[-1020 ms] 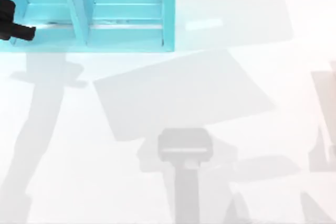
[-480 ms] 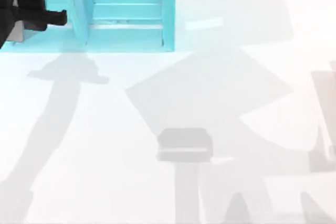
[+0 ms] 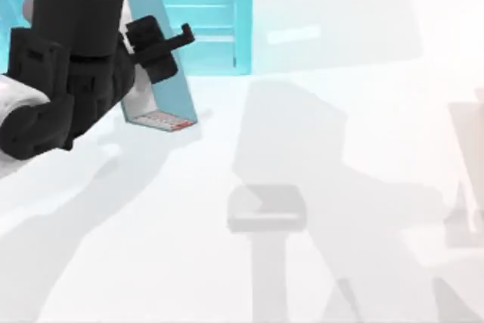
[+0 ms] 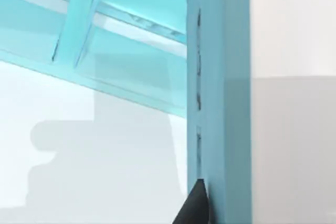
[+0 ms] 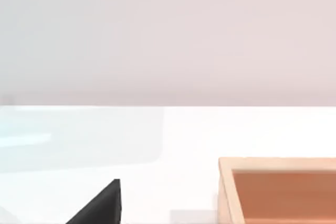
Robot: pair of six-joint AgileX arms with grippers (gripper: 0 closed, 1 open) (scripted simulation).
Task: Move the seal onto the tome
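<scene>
The step in hand, as I judge it, is bringing the tome (image 3: 162,81) out from the teal shelf unit (image 3: 212,5) and laying it flat on the white table (image 3: 355,262), so the seal has somewhere to land. To do that well I want to swing the book clear of the shelf's upright just behind my left gripper (image 3: 168,41), keep the clamp firm so the heavy cover cannot pivot, then lower it cover-up onto open table below and ahead of the gripper before letting go. The left gripper is closed narrow on the tome, pinching it near its upper edge. The book hangs tilted beneath the fingers, its whitish spine with the red mark (image 3: 160,120) at the low end, nearest the table. In the left wrist view one dark finger (image 4: 195,209) lies flat against the teal cover (image 4: 220,108), with the shelf's compartments (image 4: 121,61) beyond it. My right arm is idle, and I cannot tell how far its gripper is open; one dark fingertip (image 5: 102,203) shows. Beside that fingertip sits an open orange-tan box (image 5: 281,192) with a paler rim. It may hold the seal, but I cannot confirm that.
</scene>
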